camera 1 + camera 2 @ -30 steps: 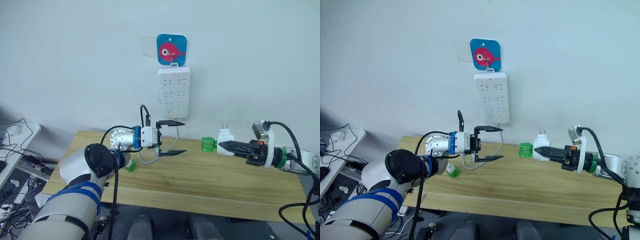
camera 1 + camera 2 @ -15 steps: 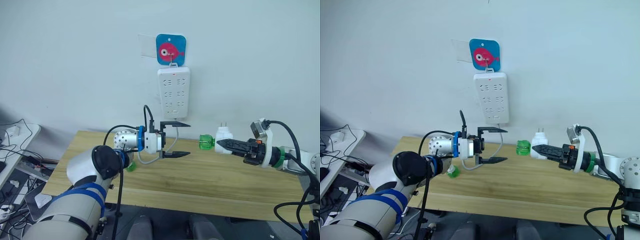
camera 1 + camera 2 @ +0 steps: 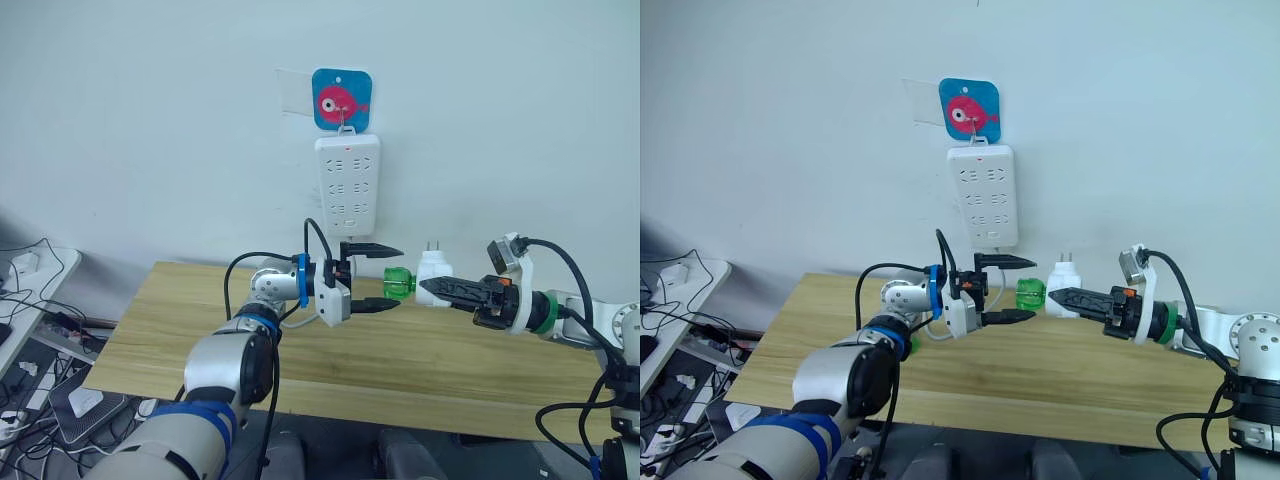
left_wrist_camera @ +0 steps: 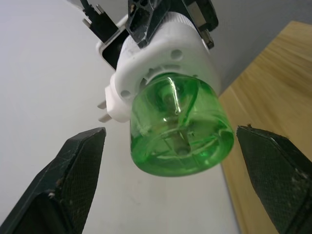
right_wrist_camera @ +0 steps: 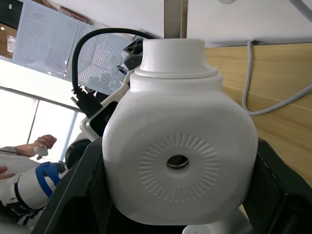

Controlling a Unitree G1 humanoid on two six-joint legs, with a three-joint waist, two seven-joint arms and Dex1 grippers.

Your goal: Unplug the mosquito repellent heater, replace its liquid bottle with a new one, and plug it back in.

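The mosquito repellent heater (image 3: 432,270) is a small white unit held above the table, prongs up, with my right gripper (image 3: 428,287) shut on its body. In the right wrist view its round vent hole (image 5: 178,161) faces the camera. A green liquid bottle (image 3: 400,283) sticks out of the heater sideways towards my left gripper (image 3: 399,276). That gripper is open, one finger above and one below the bottle's end. In the left wrist view the bottle (image 4: 180,131) sits between the fingers (image 4: 73,165) with gaps on both sides.
A long white power strip (image 3: 348,186) hangs on the wall under a blue card with a pink fish (image 3: 342,99). Its grey cable (image 3: 292,321) loops down behind my left arm onto the wooden table (image 3: 420,350). A side desk with cables (image 3: 25,275) stands far left.
My left gripper has moved right, still open, until its fingers flank the green bottle. My right gripper has carried the heater left and slightly up towards it.
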